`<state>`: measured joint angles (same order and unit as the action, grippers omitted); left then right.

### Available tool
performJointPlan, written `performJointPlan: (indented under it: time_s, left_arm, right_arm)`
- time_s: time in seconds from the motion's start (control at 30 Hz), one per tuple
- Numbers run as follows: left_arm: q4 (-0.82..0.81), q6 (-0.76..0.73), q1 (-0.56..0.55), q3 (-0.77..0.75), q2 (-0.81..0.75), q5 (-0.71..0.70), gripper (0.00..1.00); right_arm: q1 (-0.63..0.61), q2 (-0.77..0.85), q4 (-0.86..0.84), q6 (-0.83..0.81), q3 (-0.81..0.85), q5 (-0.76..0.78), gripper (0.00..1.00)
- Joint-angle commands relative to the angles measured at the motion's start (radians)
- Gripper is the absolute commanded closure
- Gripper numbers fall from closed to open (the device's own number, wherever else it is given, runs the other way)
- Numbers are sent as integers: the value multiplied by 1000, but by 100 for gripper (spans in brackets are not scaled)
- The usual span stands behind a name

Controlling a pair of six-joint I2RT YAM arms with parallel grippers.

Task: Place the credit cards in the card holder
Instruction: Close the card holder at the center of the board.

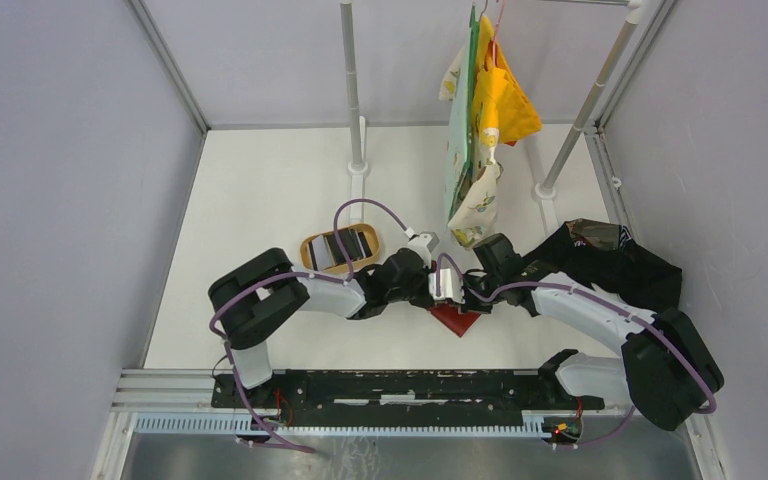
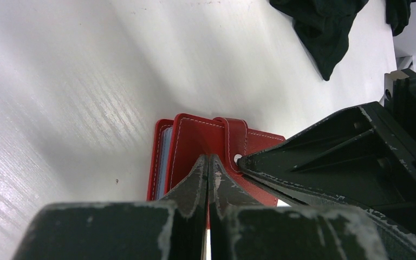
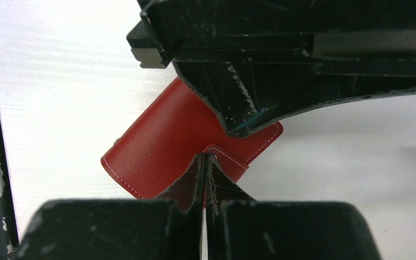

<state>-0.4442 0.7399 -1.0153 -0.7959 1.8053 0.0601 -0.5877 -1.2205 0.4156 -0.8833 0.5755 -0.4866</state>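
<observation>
The left gripper (image 2: 207,158) and right gripper (image 3: 203,156) are seen pressed shut, nothing visibly held, tips met over the wallet (image 2: 192,135) lying crosswise just ahead, while the cards (image 1: 341,246) are left in a tray (image 1: 307,256) behind the nearer left gripper.

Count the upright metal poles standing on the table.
2. The left pole stands at the back centre, behind the tan tray; the right pole stands at the back right, beside the hanging cloths. More may be outside the view.
</observation>
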Motion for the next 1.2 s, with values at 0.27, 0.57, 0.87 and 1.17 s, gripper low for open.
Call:
performJointPlan:
  time_s: [0.27, 0.57, 0.87, 1.17]
  left_arm:
    - [39, -10, -16, 33, -73, -21, 98]
    - [41, -11, -22, 18, -58, -11, 98]
    - [42, -10, -29, 8, -40, -9, 98]
    - [37, -10, -32, 15, -42, -11, 98]
  right_arm:
    - [-56, -19, 155, -49, -47, -29, 100]
    - [-57, 32, 164, -83, -86, 23, 100]
    - [-14, 47, 118, -7, -29, -50, 100]
    - [55, 49, 121, -5, 0, -120, 100]
